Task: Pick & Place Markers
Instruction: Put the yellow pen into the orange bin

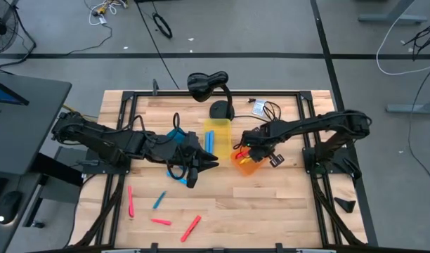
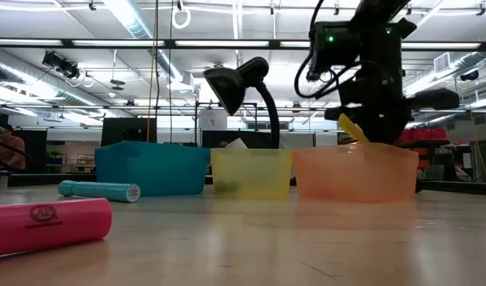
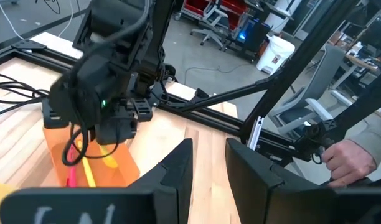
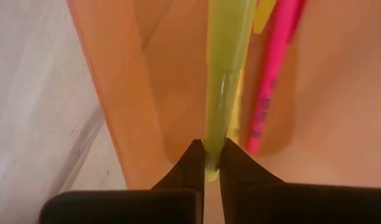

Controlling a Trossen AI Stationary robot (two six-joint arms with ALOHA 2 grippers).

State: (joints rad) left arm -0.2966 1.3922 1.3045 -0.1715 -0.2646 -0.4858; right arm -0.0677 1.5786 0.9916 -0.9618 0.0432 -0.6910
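Yellow and slim, the marker we saw was pinched by the right gripper, hanging into the orange bin beside a pink marker. Our left gripper hovered near the blue bin, fingers slightly parted, empty. Loose markers lay on the wooden table.

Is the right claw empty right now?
No, the right gripper is pinched on a yellow marker, holding it over the orange bin.
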